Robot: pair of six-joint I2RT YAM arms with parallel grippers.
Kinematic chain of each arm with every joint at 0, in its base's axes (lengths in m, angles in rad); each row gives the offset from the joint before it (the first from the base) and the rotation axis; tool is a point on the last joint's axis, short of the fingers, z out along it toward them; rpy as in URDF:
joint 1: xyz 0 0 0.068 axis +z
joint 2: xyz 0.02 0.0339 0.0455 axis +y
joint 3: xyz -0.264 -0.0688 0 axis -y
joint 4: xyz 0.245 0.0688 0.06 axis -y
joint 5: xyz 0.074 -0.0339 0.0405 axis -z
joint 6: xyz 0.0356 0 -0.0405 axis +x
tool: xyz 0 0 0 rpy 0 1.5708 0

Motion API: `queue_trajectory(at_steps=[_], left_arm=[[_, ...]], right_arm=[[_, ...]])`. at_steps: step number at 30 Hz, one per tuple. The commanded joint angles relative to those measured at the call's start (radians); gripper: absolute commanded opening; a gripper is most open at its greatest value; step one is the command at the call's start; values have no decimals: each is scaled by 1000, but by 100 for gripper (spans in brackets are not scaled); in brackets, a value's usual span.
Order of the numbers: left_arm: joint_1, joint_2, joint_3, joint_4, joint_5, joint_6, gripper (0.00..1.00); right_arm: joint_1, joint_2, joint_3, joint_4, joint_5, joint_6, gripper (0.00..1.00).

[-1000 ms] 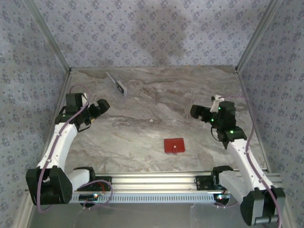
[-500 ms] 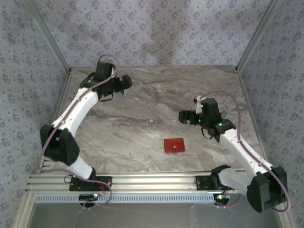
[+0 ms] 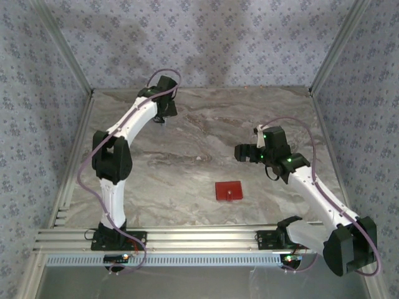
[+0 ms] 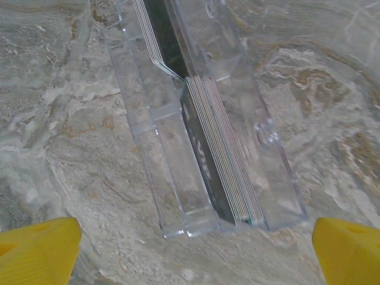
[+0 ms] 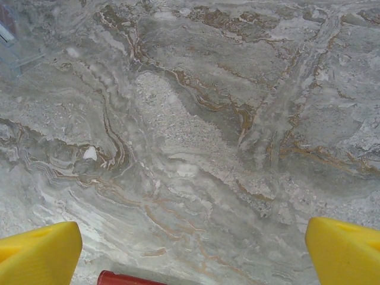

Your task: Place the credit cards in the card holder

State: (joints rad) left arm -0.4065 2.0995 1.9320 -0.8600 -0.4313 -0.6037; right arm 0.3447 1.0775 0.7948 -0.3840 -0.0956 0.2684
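Note:
The credit cards (image 4: pixel 224 160) stand on edge as a tight stack in a clear plastic tray (image 4: pixel 172 178) at the back left of the table; the outer card is dark, with pale and teal edges behind it. My left gripper (image 4: pixel 193 254) hovers above that tray, open, its yellow fingertips (image 4: pixel 35 249) wide to either side and touching nothing. In the top view the left gripper (image 3: pixel 164 112) covers the tray. The card holder (image 3: pixel 229 190), a flat red wallet, lies closed near the front middle. My right gripper (image 3: pixel 242 152) hangs open behind and to the right of it; the wallet's red edge (image 5: pixel 127 279) shows below its fingers.
The marble-patterned table (image 3: pixel 199 143) is walled by patterned panels on three sides. An aluminium rail (image 3: pixel 199 240) with both arm bases runs along the near edge. A corner of the clear tray (image 5: pixel 9 35) appears far off in the right wrist view.
The left arm has swung from the left side to the back, bringing its open gripper over the card tray. The right gripper has shifted slightly left and forward, still open.

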Motion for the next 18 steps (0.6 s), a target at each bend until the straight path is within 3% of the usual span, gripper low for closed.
queue_trajectory(at_steps=[1, 8, 15, 18], left_arm=[[0, 45, 52, 29, -32, 4, 99], [2, 109, 79, 79, 49, -9, 99], [0, 177, 106, 49, 39, -47, 99], [-12, 185, 93, 52, 108, -12, 93]], right_arm=[[-2, -4, 23, -10, -34, -14, 99], [4, 7, 27, -14, -109, 1, 99], [5, 14, 31, -21, -186, 28, 99], [6, 13, 29, -21, -192, 31, 99]])
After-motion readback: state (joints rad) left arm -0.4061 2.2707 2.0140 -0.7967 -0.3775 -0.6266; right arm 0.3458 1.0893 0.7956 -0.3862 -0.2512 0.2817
